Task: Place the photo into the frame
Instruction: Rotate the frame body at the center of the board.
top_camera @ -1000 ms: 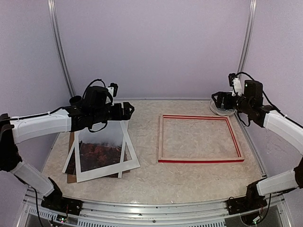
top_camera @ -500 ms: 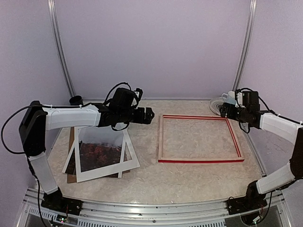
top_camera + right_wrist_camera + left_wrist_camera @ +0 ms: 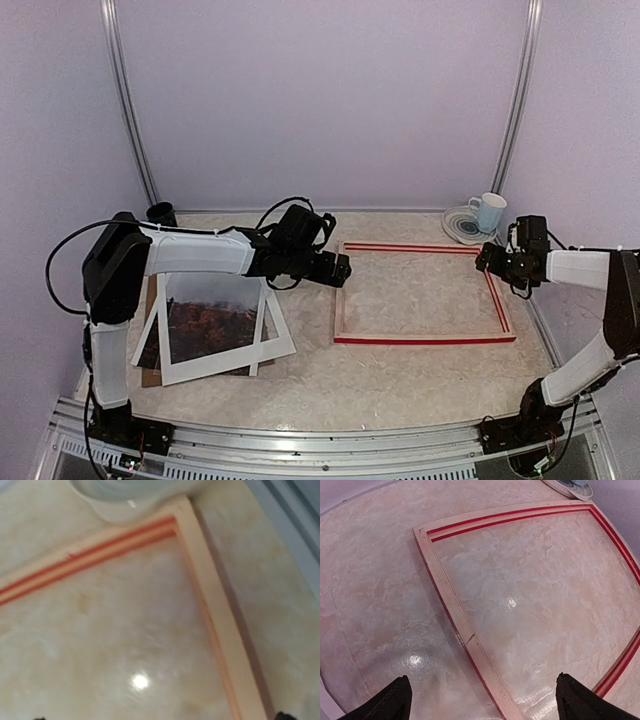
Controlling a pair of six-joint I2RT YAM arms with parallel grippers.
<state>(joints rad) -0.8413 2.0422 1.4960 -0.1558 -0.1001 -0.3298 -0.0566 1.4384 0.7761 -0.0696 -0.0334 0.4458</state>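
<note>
The left tool (image 3: 340, 268) and the right tool (image 3: 486, 258) hung spread wide over the frame (image 3: 420, 340), so next they should pinch its sides.

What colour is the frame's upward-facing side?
The frame shows pale wood, with red strips along its inner edge; clearest in the left wrist view.
</note>
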